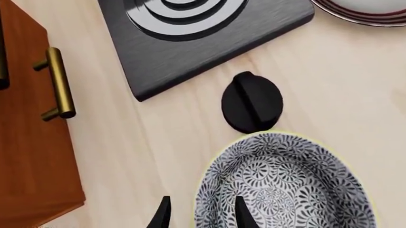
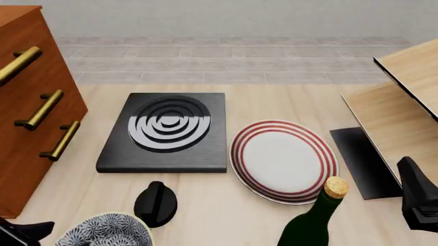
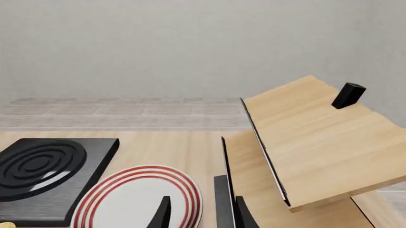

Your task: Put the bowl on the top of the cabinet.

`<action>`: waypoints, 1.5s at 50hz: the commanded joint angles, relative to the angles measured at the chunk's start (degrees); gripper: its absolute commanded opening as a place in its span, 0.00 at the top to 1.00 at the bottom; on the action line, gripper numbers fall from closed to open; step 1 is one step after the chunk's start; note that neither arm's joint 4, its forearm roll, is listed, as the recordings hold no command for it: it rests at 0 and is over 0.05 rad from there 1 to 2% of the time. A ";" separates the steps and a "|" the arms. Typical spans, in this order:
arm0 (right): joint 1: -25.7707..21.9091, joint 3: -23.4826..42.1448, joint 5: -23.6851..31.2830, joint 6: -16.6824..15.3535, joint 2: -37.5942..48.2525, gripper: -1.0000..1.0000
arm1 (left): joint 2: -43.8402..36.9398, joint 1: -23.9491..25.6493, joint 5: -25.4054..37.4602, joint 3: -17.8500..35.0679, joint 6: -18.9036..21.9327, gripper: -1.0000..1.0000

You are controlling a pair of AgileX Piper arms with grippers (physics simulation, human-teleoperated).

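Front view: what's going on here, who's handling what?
The left gripper sits open over the left rim of the patterned bowl, one finger outside and one over the inside, not closed on it. The bowl rests on the table beside a black knob, so it is not yet on the cabinet at the left. The right gripper hangs open near the pale shelf unit, holding nothing.

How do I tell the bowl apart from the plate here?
The bowl is deep, covered in a dense blue-grey floral pattern; the plate is flat and white with red rings at its edge. In the front view the bowl sits at the near edge by the left claw, while the plate lies mid-table, beside the black stove slab. Both are round and rest on the table.
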State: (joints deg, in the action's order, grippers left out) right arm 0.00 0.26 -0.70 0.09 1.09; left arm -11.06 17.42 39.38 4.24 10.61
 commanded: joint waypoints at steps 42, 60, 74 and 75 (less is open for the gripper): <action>0.01 0.00 0.01 0.01 -0.02 0.00 | -8.58 -2.63 -9.83 -4.21 1.40 0.00; 0.00 0.00 0.00 0.02 -0.01 0.00 | -6.13 -5.81 -11.22 -3.61 4.02 1.00; 0.00 0.00 0.00 0.01 0.00 0.00 | -1.37 -5.17 -7.08 1.69 4.63 1.00; 0.00 0.00 0.00 0.00 0.01 0.00 | -1.61 -5.86 -7.19 2.53 4.51 1.00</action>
State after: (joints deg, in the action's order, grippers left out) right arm 0.00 0.26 -0.70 0.09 1.09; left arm -14.74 12.60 30.87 3.25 14.42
